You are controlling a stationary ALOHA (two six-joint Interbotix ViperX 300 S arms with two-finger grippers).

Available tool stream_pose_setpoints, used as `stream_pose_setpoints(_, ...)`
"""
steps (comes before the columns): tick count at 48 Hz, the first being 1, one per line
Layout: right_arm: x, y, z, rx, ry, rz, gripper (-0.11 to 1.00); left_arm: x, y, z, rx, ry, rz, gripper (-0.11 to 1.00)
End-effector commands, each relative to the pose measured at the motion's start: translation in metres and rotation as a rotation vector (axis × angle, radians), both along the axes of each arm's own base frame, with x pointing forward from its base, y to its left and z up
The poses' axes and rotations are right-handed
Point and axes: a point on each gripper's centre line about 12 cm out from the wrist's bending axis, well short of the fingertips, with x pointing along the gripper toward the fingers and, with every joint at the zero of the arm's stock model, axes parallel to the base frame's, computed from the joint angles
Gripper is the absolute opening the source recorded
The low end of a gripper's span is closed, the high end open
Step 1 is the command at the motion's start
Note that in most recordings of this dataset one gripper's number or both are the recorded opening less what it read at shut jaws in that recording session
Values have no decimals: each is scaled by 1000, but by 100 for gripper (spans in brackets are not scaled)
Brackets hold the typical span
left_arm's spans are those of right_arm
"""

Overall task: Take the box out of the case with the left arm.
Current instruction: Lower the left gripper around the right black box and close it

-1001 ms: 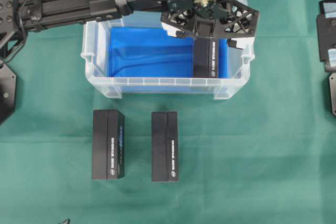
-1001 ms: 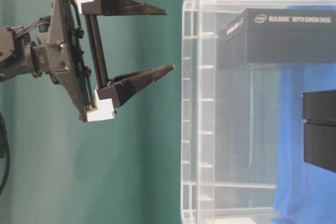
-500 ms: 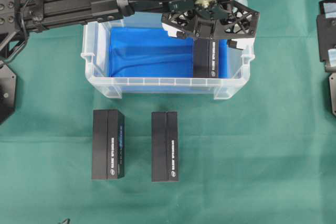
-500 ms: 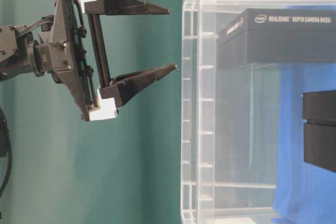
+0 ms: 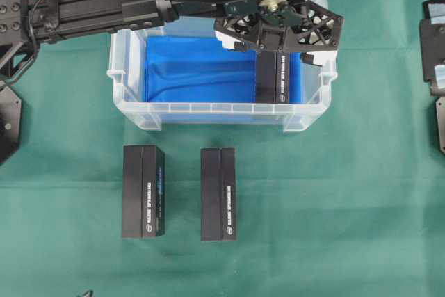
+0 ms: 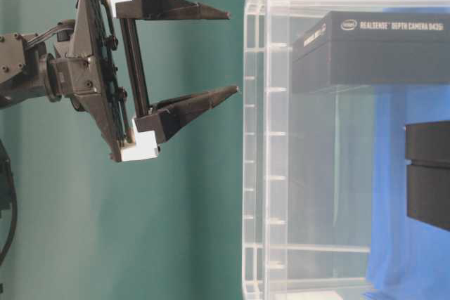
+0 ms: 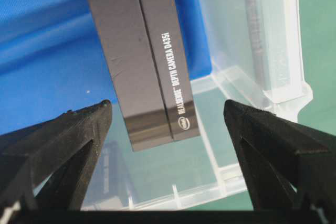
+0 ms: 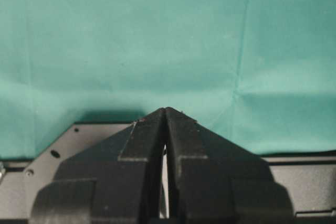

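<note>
1. Left gripper [image 7: 168,111] jaws wide apart, above box [image 5: 273,78], holding nothing.
2. Box at case [image 5: 132,67] right end, beside wall.
3. Two boxes [image 5: 143,191] outside on green cloth [image 5: 334,199].
4. Right gripper [image 8: 165,114] closed, empty.

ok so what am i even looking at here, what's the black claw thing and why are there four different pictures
The black claw is the gripper of a robot arm. There are two arms; four cameras film the same moment.

The overhead view looks straight down on a green cloth. On it stands a clear plastic case with a blue bottom, holding one black box. Two more black boxes lie on the cloth outside the case.

The left gripper hangs above the box in the case, open and holding nothing.

The table-level view is turned on its side: it shows that gripper outside the case rim, not yet among the walls.

The left wrist camera looks down between the gripper's two fingers at the box.

The right wrist camera shows the right gripper shut, over bare cloth.
</note>
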Motion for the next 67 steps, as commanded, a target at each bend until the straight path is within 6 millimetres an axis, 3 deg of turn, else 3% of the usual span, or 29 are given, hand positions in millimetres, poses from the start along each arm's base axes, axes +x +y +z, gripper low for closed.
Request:
stream_pose_setpoints(1,1,0,4,-3,-14,0,2,-2,0,18,9,-44,0,90)
stream_pose_setpoints(27,1,0,4,-2,-14,-2,2,-3,1,12,5,-26,6,90)
stream_pose_setpoints(67,0,0,4,2,-14,-1,2,-7,7,-28,19,-8,28,90)
